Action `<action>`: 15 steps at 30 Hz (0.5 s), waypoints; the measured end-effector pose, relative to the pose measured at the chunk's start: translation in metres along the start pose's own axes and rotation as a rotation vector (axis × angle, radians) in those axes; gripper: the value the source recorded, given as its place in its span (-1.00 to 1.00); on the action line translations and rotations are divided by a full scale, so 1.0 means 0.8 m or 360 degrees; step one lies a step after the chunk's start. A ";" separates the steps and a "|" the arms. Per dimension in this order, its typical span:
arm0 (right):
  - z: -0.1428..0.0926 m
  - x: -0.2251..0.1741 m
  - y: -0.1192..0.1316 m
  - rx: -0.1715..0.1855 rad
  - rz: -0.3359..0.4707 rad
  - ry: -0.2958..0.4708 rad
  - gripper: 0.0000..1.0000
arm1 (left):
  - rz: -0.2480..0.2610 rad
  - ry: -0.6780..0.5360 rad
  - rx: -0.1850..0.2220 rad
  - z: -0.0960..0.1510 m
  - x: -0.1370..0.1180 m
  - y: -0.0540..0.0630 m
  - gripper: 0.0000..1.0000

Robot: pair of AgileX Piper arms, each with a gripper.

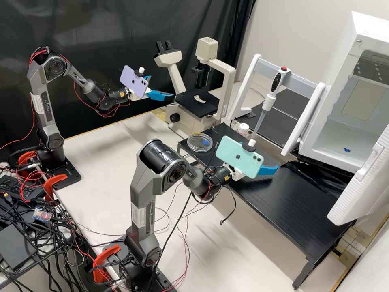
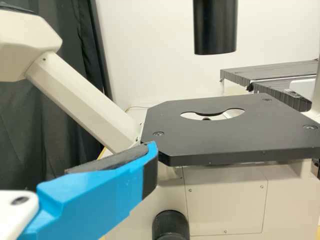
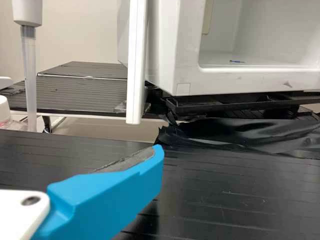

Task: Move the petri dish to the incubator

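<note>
Resting on black bench (image 1: 283, 202), petri dish (image 1: 199, 143) (clear), incubator (image 1: 342, 132) open

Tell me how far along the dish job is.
Already set: the incubator door stands open. In hand: nothing yet, as the dish sits ungripped on the black table. Left: grasp it, carry it across and set it inside. So the move itself looks not yet begun.

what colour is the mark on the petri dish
Blue on the petri dish; best in the high view.
</note>
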 end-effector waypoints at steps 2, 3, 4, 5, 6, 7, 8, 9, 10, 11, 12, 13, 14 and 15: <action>0.000 0.000 0.000 0.0000 0.0000 0.0000 1.00 | 0.0000 0.0000 0.0000 0.000 0.000 0.000 1.00; 0.000 0.000 0.000 0.0000 0.0000 0.0000 1.00 | 0.0000 0.0000 0.0000 0.000 0.000 0.000 1.00; 0.000 0.000 0.000 0.0000 0.0000 0.0000 1.00 | 0.0000 0.0000 0.0000 0.000 0.000 0.000 1.00; 0.000 0.000 0.000 0.0000 0.0000 0.0000 1.00 | 0.0000 0.0000 0.0000 0.000 0.000 0.000 1.00; 0.000 0.000 0.000 0.0000 0.0000 0.0000 1.00 | 0.0000 0.0000 0.0000 0.000 0.000 0.000 1.00; 0.000 0.000 0.000 0.0000 0.0000 0.0000 1.00 | 0.0000 0.0000 0.0000 0.000 0.000 0.000 1.00; 0.000 0.000 0.000 0.0000 0.0000 0.0000 1.00 | 0.0000 0.0000 0.0000 0.000 0.000 0.000 1.00; 0.000 0.000 0.000 0.0000 0.0000 0.0000 1.00 | 0.0000 0.0000 0.0000 0.000 0.000 0.000 1.00; 0.000 -0.002 0.000 0.0000 0.0000 0.0000 1.00 | 0.0000 0.0000 0.0000 0.000 0.000 0.000 1.00; -0.002 -0.003 0.002 0.0000 0.0006 0.0006 1.00 | 0.0000 0.0000 0.0000 0.000 0.000 0.000 1.00; -0.003 -0.007 0.003 0.0000 0.0011 0.0011 1.00 | 0.0000 0.0000 0.0000 0.000 0.000 0.000 1.00; -0.005 -0.010 0.005 0.0000 0.0018 0.0017 1.00 | 0.0000 0.0000 0.0000 0.000 0.000 0.000 1.00; -0.008 -0.014 0.007 0.0000 0.0029 0.0033 1.00 | 0.0000 0.0000 0.0000 0.000 0.000 0.000 1.00; -0.011 -0.018 0.008 0.0004 0.0030 0.0044 1.00 | 0.0000 0.0000 0.0000 0.000 0.000 0.000 1.00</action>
